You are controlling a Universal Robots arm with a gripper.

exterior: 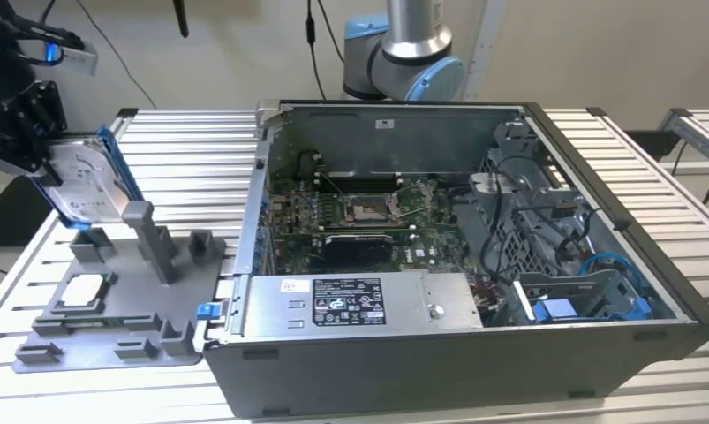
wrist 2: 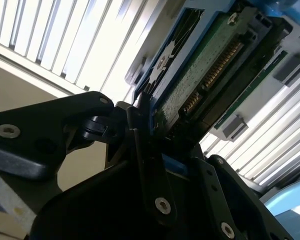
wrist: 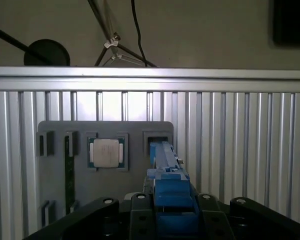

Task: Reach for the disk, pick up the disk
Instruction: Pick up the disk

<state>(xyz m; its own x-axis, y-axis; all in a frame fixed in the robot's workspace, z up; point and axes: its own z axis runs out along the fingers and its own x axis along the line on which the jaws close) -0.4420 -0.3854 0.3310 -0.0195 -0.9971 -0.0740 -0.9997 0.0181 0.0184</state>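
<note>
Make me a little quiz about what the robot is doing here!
1. True or false: the gripper is shut on the flat silver-grey hard disk in its bright blue plastic bracket.
2. What lies in a square pocket of the grey plastic fixture tray? A) a small square silver chip B) a screwdriver C) a coin
3. Fill in: the big grey metal computer case lies ____, its insides showing.
Key: 1 true; 2 A; 3 open.
</note>
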